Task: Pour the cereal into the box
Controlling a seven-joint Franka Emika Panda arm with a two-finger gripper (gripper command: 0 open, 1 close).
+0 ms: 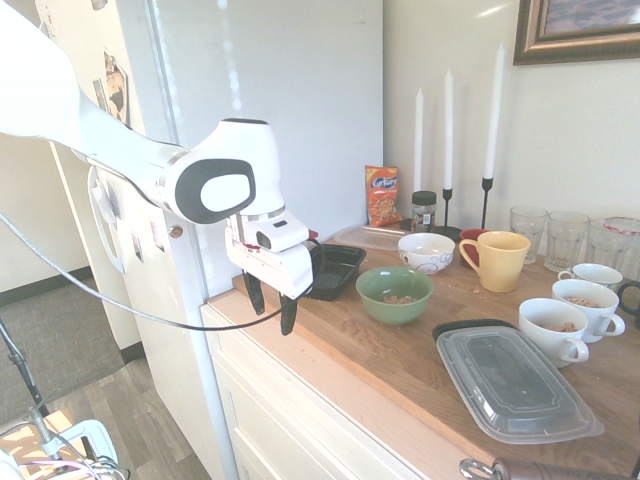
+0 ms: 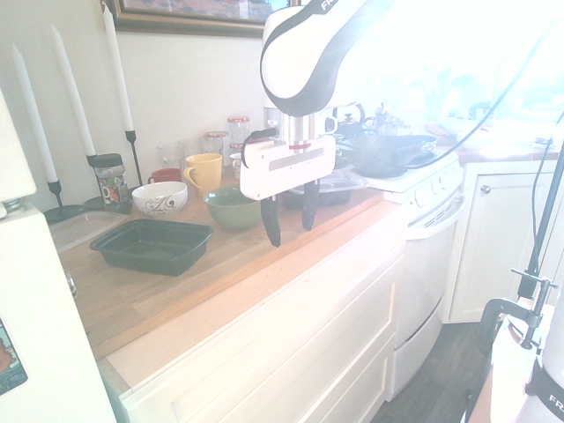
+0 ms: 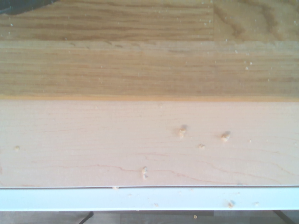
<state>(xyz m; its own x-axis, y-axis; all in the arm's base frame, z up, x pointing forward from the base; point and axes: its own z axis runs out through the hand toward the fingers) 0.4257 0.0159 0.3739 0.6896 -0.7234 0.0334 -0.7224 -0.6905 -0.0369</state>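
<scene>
The gripper hangs above the front edge of the wooden counter, pointing straight down. Its two dark fingers are spread apart and nothing is between them. In the wrist view the counter's pale front strip shows close up, with a few tiny tan crumbs lying on it.

Just behind the gripper sits the green bowl. It is round and smooth. In its bottom lies the cereal, a small heap of light brown flaky bits.

Right beside the green bowl, on the side toward the fridge, is the box. It is a flat black tray with round corners and a rim, and it looks empty.

Behind the green bowl stand a white bowl with a dark pattern and a yellow mug. Off to the side of the green bowl, away from the fridge, is a black container with a clear lid, with white cups past it.

Farthest from the green bowl, by the wall, are an orange snack bag, a small jar and three tall white candles.
</scene>
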